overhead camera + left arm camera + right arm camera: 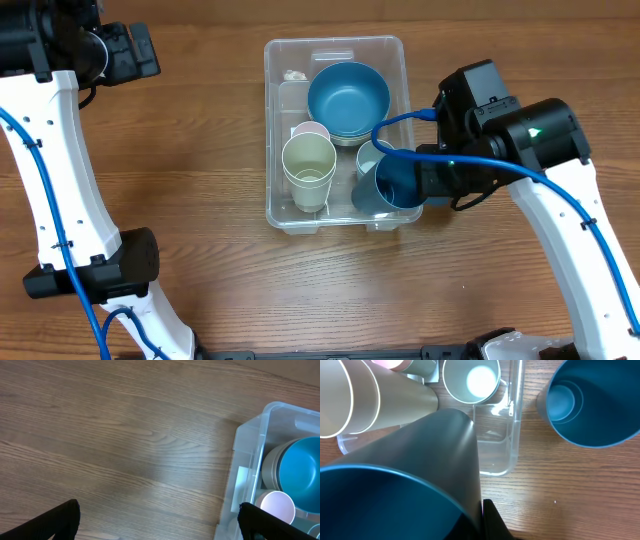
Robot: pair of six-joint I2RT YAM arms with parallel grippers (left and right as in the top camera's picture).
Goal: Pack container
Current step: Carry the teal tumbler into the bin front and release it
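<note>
While clamping the blue cup (415,465) over the container's near-right corner, mid-table toward the far edge, nudge right gripper (432,180) inward, clear the rim, set down gently. Left gripper (160,522) spread wide, empty, far-left corner.

Only the counter (200,120) fills the background: medium-brown wood-grain laminate, with the grain running 9-to-3 o'clock in the overhead view. Finish is matte. Lighting is even and diffuse, shadows soft-edged. Left wrist view shows a faint pale sheen near centre. Small pale speck (467,289) on the surface at 4 o'clock.
</note>
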